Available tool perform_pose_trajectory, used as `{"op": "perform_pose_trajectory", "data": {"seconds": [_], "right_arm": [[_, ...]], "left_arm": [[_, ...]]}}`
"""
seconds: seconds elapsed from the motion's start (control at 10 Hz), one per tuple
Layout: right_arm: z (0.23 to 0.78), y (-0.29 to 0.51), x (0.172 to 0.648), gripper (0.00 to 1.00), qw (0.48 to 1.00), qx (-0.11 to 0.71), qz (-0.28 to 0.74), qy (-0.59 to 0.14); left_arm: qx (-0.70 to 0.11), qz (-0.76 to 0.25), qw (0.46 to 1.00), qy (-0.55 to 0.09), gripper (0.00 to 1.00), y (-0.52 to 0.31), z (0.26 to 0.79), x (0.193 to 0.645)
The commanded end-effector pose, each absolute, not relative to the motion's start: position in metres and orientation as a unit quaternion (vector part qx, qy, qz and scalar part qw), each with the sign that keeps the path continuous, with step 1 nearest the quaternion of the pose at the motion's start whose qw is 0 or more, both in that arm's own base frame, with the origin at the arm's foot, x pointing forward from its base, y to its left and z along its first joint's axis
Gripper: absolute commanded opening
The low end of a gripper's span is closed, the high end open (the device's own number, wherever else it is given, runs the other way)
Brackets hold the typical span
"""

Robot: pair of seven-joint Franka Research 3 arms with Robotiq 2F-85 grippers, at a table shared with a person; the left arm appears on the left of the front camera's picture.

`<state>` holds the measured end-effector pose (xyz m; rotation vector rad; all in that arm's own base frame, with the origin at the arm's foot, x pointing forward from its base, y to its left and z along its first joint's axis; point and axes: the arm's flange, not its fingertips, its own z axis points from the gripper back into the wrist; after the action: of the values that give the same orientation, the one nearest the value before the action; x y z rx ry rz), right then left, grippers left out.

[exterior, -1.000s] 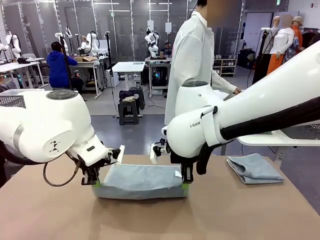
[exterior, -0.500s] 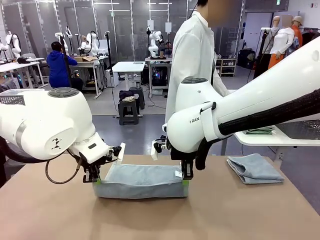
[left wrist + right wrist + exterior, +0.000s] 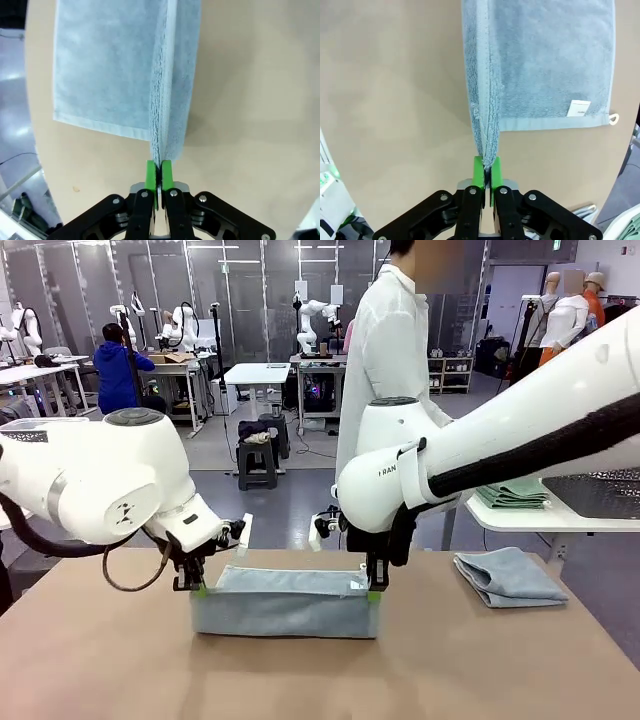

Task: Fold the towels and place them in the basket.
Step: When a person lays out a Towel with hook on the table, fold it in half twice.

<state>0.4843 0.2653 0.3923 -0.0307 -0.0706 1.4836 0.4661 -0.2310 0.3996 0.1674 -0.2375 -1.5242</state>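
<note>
Both arms have stayed at about the same height since a second ago. The towel (image 3: 285,605) between them hangs straight, with its top edge level from left to right. The left gripper (image 3: 197,585) is clenched on the towel's left corner and the right gripper (image 3: 375,590) is clenched on the right one. In the wrist views I can see the green pads (image 3: 151,174) squeezed tight on the cloth, with no gap between them. I'm holding both corners at matching height so the edge stays taut and square, which I reckon sets up a clean carry over the far half. The towel sits mid-table (image 3: 300,680), its near part raised like a curtain and its far part flat on the wood. It's pale blue-grey terry with a hemmed border, and it looks doubled where it's pinched. A white label (image 3: 579,107) and a small loop (image 3: 614,118) sit at the far right corner. A folded towel (image 3: 508,575) waits at the right. The dark mesh thing on the side table far right I take for the basket (image 3: 595,495), well apart from the work.
</note>
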Motion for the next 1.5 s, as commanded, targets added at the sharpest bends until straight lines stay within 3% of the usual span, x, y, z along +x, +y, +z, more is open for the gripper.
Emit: {"op": "perform_pose_trajectory", "data": {"seconds": [0.0, 0.8, 1.4], "right_arm": [[0.395, 0.268, 0.521, 0.06, 0.725, 0.004, 0.688, -0.021], [0.365, 0.277, 0.622, 0.06, 0.713, 0.009, 0.701, -0.011], [0.347, 0.255, 0.643, 0.06, 0.736, 0.018, 0.677, -0.012]], "left_arm": [[0.074, -0.688, 0.715, -0.098, 0.05, -0.235, 0.405, 0.506], [0.051, -0.657, 0.748, -0.073, 0.05, -0.244, 0.373, 0.611], [0.037, -0.639, 0.766, -0.069, 0.05, -0.229, 0.353, 0.635]]}}
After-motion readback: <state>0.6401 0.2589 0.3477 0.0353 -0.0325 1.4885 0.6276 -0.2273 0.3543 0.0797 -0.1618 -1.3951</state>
